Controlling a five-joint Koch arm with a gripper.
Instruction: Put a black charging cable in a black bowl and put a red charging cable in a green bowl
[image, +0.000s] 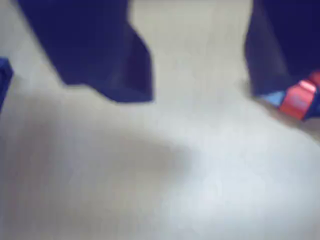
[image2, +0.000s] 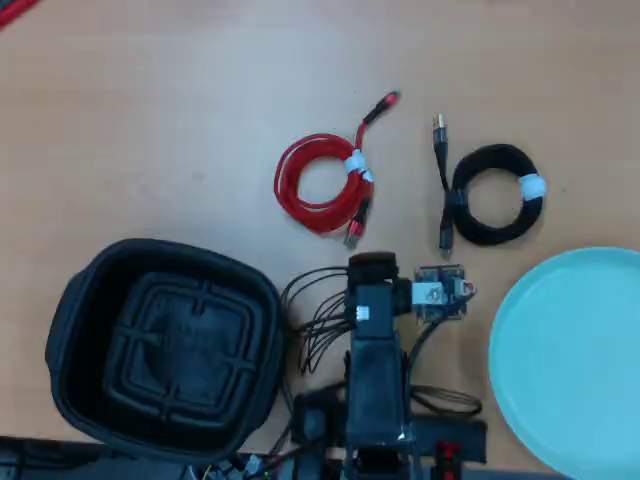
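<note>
The red charging cable (image2: 285, 190) lies coiled on the table in the overhead view, with one plug end (image2: 354, 234) just ahead of my gripper (image2: 371, 266). To its right lies the black charging cable (image2: 498, 154), also coiled and bound with a white tie. In the wrist view my gripper (image: 200, 95) is open, two dark blue fingers (image: 125, 75) apart over bare table. A red plug (image: 299, 98) shows beside the right finger. The black bowl (image2: 80, 300) stands at the lower left and the green bowl (image2: 570, 360) at the lower right. Both are empty.
Thin black robot wires (image2: 315, 315) loop between the black bowl and the arm (image2: 375, 380). A small circuit board (image2: 440, 293) sticks out from the arm's right side. The wooden table (image2: 150, 120) stretches out to the upper left.
</note>
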